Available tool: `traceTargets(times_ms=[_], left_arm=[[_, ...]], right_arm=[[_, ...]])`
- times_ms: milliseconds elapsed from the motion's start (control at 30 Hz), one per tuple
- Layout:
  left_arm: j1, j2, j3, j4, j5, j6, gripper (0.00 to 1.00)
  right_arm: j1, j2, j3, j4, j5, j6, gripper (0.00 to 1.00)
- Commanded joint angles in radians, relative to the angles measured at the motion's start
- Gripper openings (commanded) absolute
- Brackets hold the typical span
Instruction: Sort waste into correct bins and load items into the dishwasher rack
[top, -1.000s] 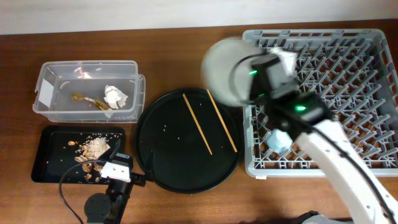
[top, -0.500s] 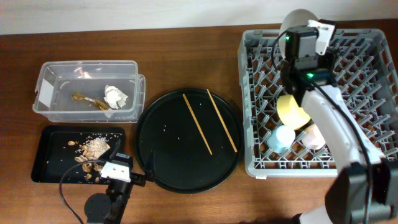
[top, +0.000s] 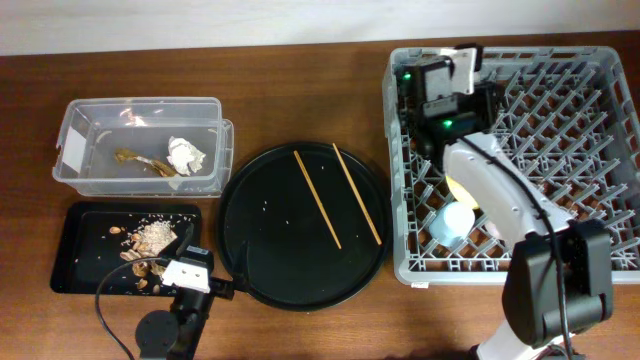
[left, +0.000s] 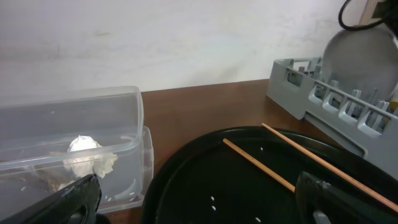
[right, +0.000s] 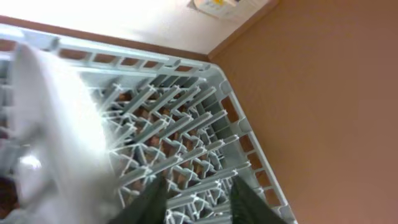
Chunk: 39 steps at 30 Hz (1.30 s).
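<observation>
Overhead, the clear box (top: 75, 125) at upper left is holding the crumpled tissue (top: 186, 153) and chicken bone (top: 140, 160). Food scraps (top: 150, 238) are lying in the shallow black tray (top: 80, 270) below it. Two chopsticks (top: 318, 198) are resting on the round black tray (top: 260, 260). The dishwasher rack (top: 580, 90) is carrying the yellow bowl (top: 460, 188) and blue cup (top: 455, 222).

The right gripper (right: 199, 186) is reaching into the rack's upper-left corner, fingers spread with nothing between them. The left gripper (left: 196, 199) is sitting wide open, facing the round tray.

Only the left wrist view is plainly showing the grey plate (left: 364, 56), standing upright in the rack.
</observation>
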<state>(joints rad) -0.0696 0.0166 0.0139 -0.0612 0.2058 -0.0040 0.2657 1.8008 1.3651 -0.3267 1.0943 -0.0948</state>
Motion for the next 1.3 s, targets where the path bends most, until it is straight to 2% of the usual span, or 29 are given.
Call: traceTargets(times_ms=[0,67,133,200,333,367,400,433,500,567,700,800,900,1000,1067,1167,1267], left_arm=[[0.007,-0.003,-0.003,-0.003,0.008,-0.006,0.99],[0.007,-0.003,-0.003,-0.003,0.008,-0.006,0.99],[0.007,-0.003,-0.003,-0.003,0.008,-0.006,0.99],[0.007,-0.003,-0.003,-0.003,0.008,-0.006,0.99],[0.007,-0.003,-0.003,-0.003,0.008,-0.006,0.99],[0.007,-0.003,-0.003,-0.003,0.008,-0.006,0.99],[0.007,-0.003,-0.003,-0.003,0.008,-0.006,0.99],[0.007,-0.003,-0.003,-0.003,0.008,-0.006,0.99],[0.007,-0.003,-0.003,-0.003,0.008,-0.006,0.99],[0.007,-0.003,-0.003,-0.003,0.008,-0.006,0.99],[0.007,-0.003,-0.003,-0.003,0.008,-0.006,0.99],[0.007,-0.003,-0.003,-0.003,0.008,-0.006,1.0],[0.007,-0.003,-0.003,-0.003,0.008,-0.006,0.99],[0.007,-0.003,-0.003,-0.003,0.008,-0.006,0.99],[0.007,-0.003,-0.003,-0.003,0.008,-0.006,0.99],[0.007,-0.003,-0.003,-0.003,0.008,-0.006,0.99],[0.007,-0.003,-0.003,-0.003,0.008,-0.006,0.99]], right_arm=[[0.048,0.001,0.004,0.001,0.143,-0.006,0.46],[0.07,-0.017,0.005,0.0,0.203,-0.009,0.5],[0.1,-0.059,0.01,-0.021,0.169,-0.034,0.53],[0.149,-0.142,0.024,-0.148,-0.092,-0.044,0.58],[0.208,-0.279,0.085,-0.43,-0.651,0.142,0.63],[0.214,-0.296,0.091,-0.467,-0.757,0.168,0.63],[0.225,-0.319,0.092,-0.518,-0.934,0.2,0.57],[0.233,-0.323,0.092,-0.55,-1.023,0.219,0.52],[0.26,-0.311,0.089,-0.626,-1.17,0.265,0.49],[0.321,-0.264,0.057,-0.676,-1.196,0.318,0.49],[0.397,-0.133,0.016,-0.629,-1.186,0.317,0.5],[0.4,-0.019,0.016,-0.534,-1.138,0.317,0.5],[0.381,0.115,0.017,-0.42,-1.156,0.317,0.47],[0.377,0.21,0.017,-0.38,-1.196,0.317,0.43],[0.38,0.252,0.017,-0.378,-1.236,0.317,0.35],[0.389,0.282,0.017,-0.408,-1.241,0.317,0.04],[0.387,0.234,0.021,-0.44,-1.239,0.325,0.04]])
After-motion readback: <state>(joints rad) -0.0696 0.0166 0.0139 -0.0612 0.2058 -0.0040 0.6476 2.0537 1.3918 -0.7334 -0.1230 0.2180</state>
